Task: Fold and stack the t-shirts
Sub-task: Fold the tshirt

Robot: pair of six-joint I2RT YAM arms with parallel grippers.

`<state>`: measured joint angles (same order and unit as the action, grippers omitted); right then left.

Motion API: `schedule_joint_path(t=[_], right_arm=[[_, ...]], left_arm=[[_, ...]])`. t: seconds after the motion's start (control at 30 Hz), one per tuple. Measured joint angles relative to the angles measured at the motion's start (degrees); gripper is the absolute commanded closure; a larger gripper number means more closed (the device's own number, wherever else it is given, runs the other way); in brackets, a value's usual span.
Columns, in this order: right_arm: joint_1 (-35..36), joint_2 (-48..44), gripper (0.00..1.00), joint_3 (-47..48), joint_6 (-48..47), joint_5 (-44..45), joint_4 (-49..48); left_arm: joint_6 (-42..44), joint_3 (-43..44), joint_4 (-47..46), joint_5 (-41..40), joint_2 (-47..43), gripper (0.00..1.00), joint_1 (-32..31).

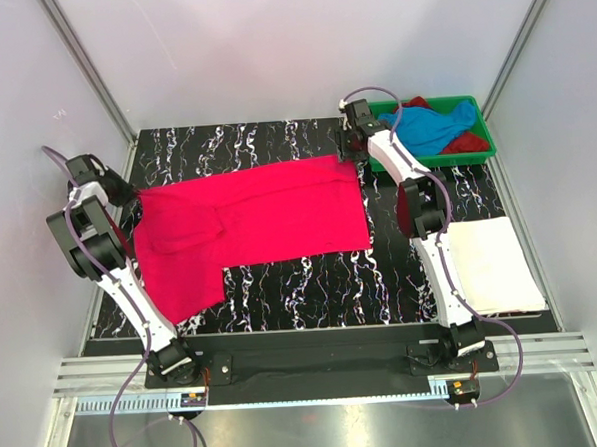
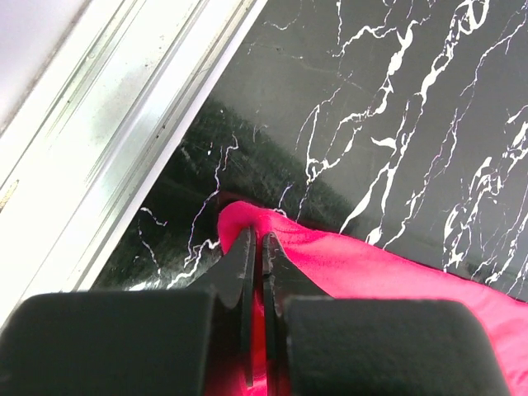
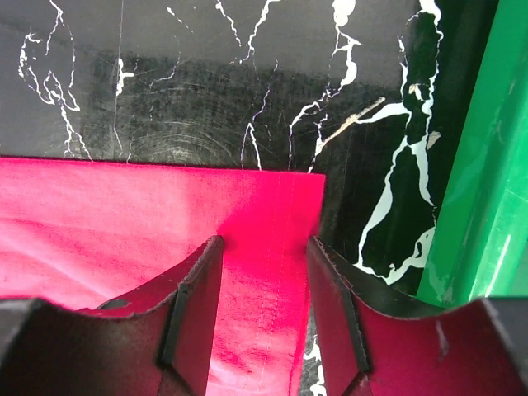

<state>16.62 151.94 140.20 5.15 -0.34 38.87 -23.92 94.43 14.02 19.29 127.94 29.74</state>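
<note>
The hot pink t-shirt (image 1: 249,226) lies spread on the black marbled table, one part hanging toward the near left. My left gripper (image 1: 125,196) is shut on its far-left edge; in the left wrist view pink cloth (image 2: 346,260) is pinched between the jaws of that gripper (image 2: 256,243). My right gripper (image 1: 350,146) is open over the shirt's far-right corner (image 3: 272,206), fingers straddling the hem of the shirt. The white t-shirt (image 1: 491,263) lies folded at the right. The sky blue t-shirt (image 1: 429,127) and dark red t-shirt (image 1: 467,143) lie crumpled in the tray.
The green plastic tray (image 1: 489,138) stands at the far right, its wall close beside my right gripper (image 3: 483,181). An aluminium frame rail (image 2: 99,157) runs along the table's left edge, close to my left gripper. White walls enclose the table.
</note>
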Motion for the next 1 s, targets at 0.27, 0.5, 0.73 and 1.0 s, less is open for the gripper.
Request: schedule_joint_path(t=[0.27, 0.5, 0.73, 1.0], right_arm=[[0.0, 0.1, 0.47, 0.1, -0.2, 0.8, -1.3], [0.0, 1.8, 0.67, 2.0, 0.2, 2.7, -3.9], [0.0, 2.7, 1.00, 2.3, 0.6, 3.8, -5.2], [0.1, 2.8, 1.00, 2.3, -2.0, 8.9, -7.6]], left_arm=[[0.2, -1.0, -0.7, 0.2, -0.5, 1.00, 0.2], [0.0, -2.1, -2.3, 1.5, -0.9, 1.00, 0.4], [-1.5, -3.0, -5.0, 2.9, -0.9, 1.00, 0.5], [-3.3, -1.7, -5.2, 3.2, 0.0, 1.00, 0.5]])
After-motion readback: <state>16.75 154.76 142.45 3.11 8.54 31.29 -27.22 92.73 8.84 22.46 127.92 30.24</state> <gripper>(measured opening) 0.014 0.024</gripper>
